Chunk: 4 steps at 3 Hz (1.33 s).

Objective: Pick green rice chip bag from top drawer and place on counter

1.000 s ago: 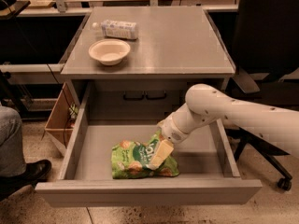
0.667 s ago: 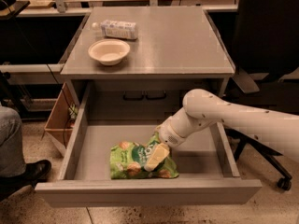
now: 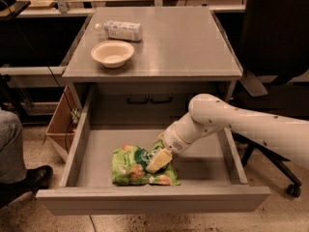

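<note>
The gripper (image 3: 159, 160) is low in the open drawer (image 3: 154, 200), at the lower middle of the frame, resting on the right part of the green bag (image 3: 130, 167). Whether it grips the bag, I cannot tell. The bag lies on the drawer floor near the front panel. A bowl (image 3: 112, 53) and a carton (image 3: 123, 30) sit on the counter (image 3: 188, 42), upper left.

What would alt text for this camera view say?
A white robot arm reaches into an open grey drawer, its tool on a green chip bag lying on the drawer floor. On the counter above sit a white bowl and a small carton.
</note>
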Each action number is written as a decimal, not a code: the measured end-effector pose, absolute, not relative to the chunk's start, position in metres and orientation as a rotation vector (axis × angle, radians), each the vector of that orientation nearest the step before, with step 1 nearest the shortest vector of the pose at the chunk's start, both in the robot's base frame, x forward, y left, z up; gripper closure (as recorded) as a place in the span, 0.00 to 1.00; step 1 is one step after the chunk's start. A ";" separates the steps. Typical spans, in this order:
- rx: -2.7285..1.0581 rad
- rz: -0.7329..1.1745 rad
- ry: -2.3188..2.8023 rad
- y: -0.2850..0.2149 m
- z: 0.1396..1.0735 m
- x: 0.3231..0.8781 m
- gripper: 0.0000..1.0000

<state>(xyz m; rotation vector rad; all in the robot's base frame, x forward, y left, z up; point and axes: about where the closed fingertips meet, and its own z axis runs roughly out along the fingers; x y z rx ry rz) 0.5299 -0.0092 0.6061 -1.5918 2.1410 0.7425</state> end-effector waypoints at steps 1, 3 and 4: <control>-1.570 0.652 2.152 -0.028 0.631 0.538 0.86; -1.569 0.373 2.215 -0.095 0.701 0.555 1.00; -1.557 0.161 2.269 -0.151 0.761 0.561 1.00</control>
